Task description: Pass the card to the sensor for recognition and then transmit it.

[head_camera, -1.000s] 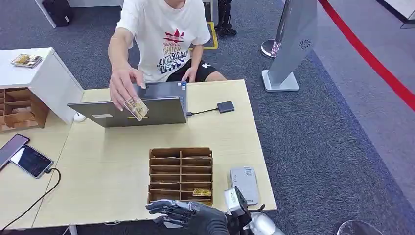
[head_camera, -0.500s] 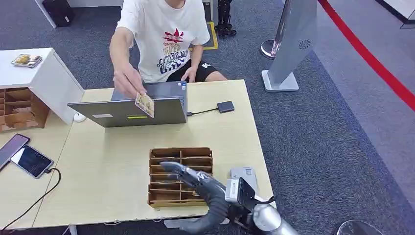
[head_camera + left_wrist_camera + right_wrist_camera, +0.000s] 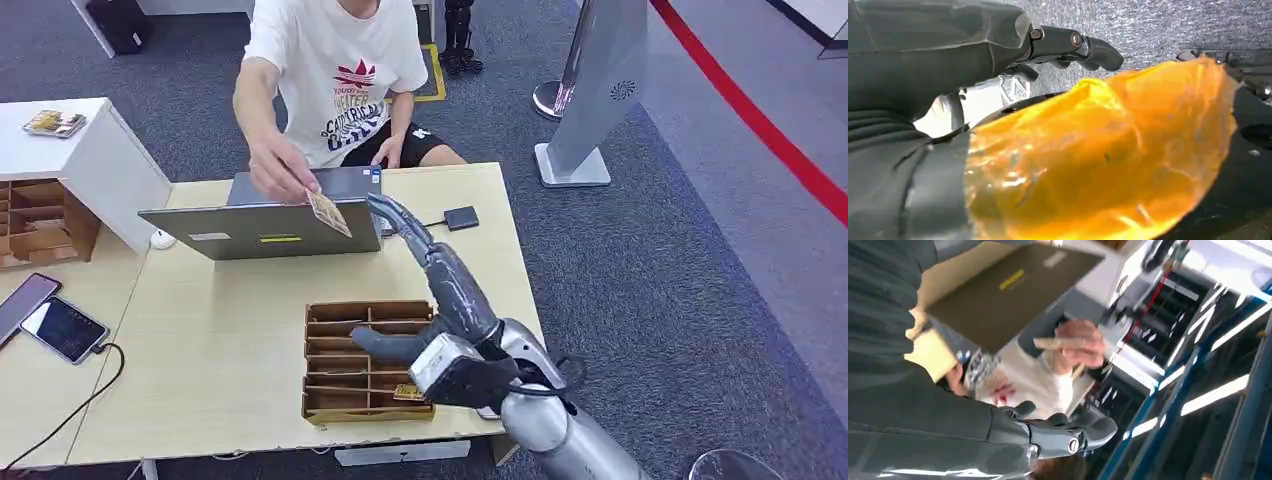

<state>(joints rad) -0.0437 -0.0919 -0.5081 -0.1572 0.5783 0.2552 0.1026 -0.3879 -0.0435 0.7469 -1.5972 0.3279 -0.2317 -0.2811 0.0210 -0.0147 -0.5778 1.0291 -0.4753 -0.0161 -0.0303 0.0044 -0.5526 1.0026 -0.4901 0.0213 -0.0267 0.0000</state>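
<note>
A person in a white T-shirt holds a tan card (image 3: 329, 212) out over the lid of the grey laptop (image 3: 262, 229). My right hand (image 3: 432, 268) is raised above the wooden divided tray (image 3: 345, 352), its fingers stretched toward the card with the tips just right of it, and it holds nothing. The right wrist view shows the card (image 3: 1060, 342) in the person's hand (image 3: 1082, 344), apart from my fingers (image 3: 1068, 435). Another card (image 3: 411, 393) lies in a near compartment of the tray. My left hand (image 3: 948, 55) hangs over the carpet with its fingers (image 3: 1075, 45) extended and nothing in them.
A small dark device (image 3: 461, 217) is cabled to the laptop at the table's far right. Two phones (image 3: 62, 328) lie at the left, beyond them a white cabinet (image 3: 75, 150) and a wooden rack (image 3: 35, 222). A grey standing sign (image 3: 592, 95) is on the carpet.
My right hand rose from the table's near edge, up and forward over the tray toward the card. The person moved the card to the right, toward my fingers.
</note>
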